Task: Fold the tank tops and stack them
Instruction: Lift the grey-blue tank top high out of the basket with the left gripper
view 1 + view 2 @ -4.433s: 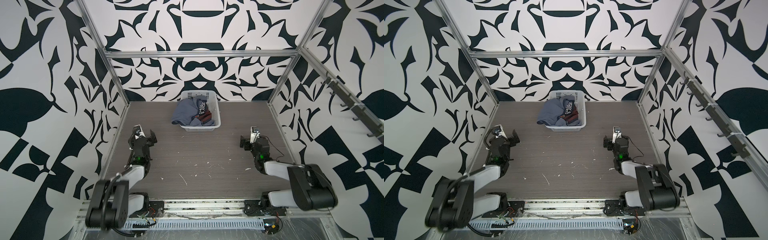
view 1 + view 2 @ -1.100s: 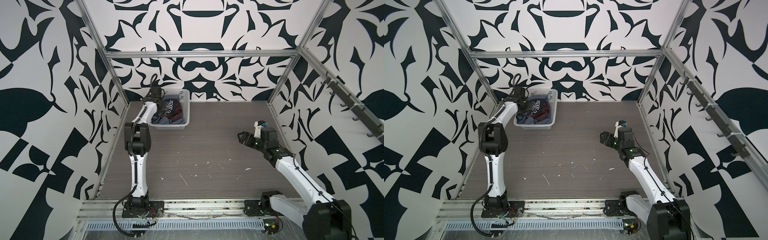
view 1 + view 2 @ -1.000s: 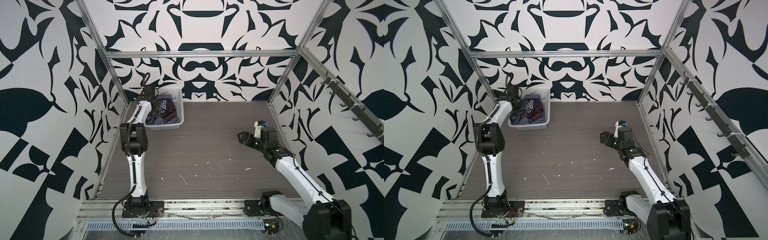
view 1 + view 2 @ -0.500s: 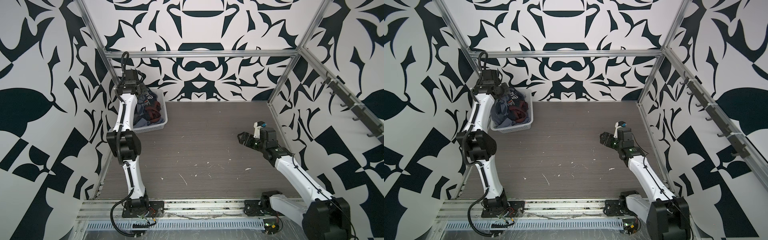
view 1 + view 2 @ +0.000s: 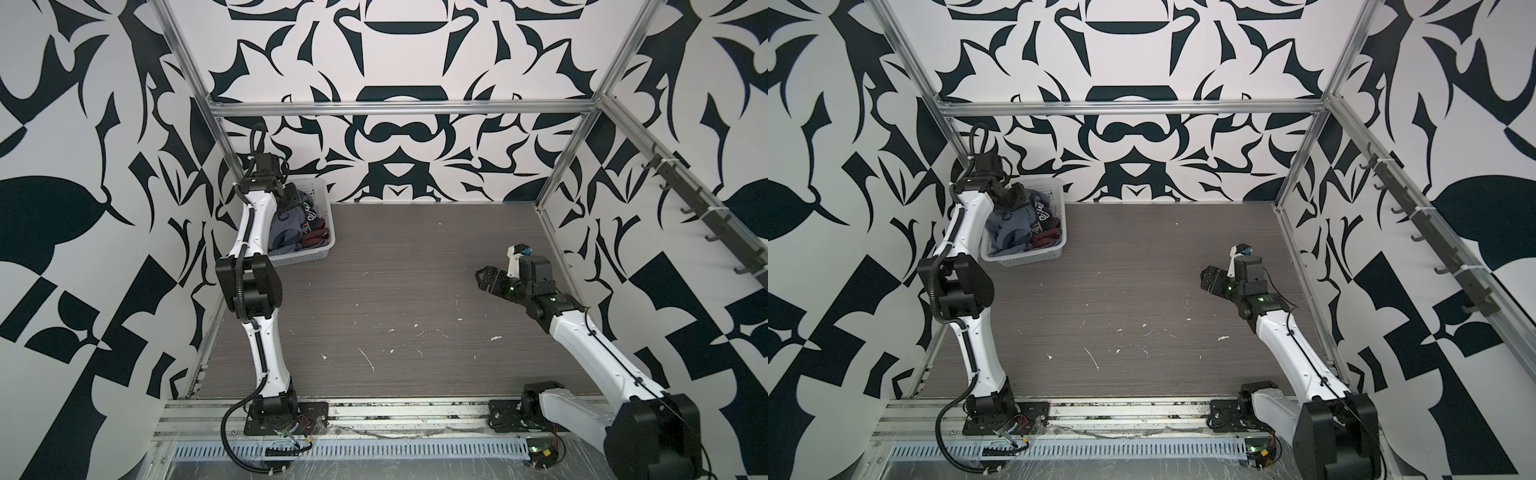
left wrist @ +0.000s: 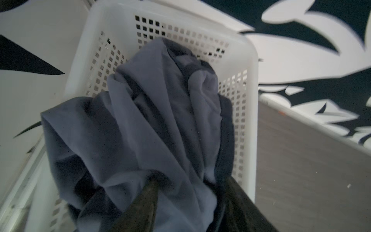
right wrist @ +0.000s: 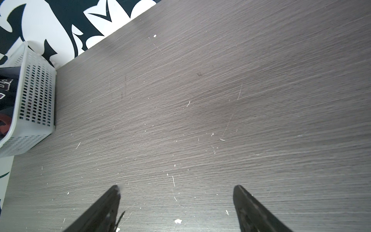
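Both tank tops lie crumpled in the white perforated basket [image 5: 301, 259] [image 5: 1030, 258] in the far left corner. The slate-blue top [image 5: 282, 237] [image 5: 1011, 232] [image 6: 160, 112] is heaped on the left. The navy top with white lettering [image 5: 310, 210] [image 5: 1041, 212] [image 7: 6, 90] and red trim lies beside it. My left gripper [image 5: 291, 200] [image 5: 1014, 200] [image 6: 190, 180] reaches down into the basket, its fingers [image 6: 144, 202] apart with slate-blue cloth bulging between them. My right gripper [image 5: 482, 279] [image 5: 1207, 279] [image 7: 176, 188] hangs open over bare table at the right.
The basket [image 6: 180, 18] [image 7: 36, 96] stands close to the left wall and the metal corner post [image 5: 226, 141]. The dark wood-grain table [image 5: 415, 291] carries small white flecks. A rail of hooks [image 5: 706, 216] runs along the right wall.
The left arm has dragged the basket from the back middle into the far left corner, and its jaws have gone from shut to apart. The right arm has changed its pose.
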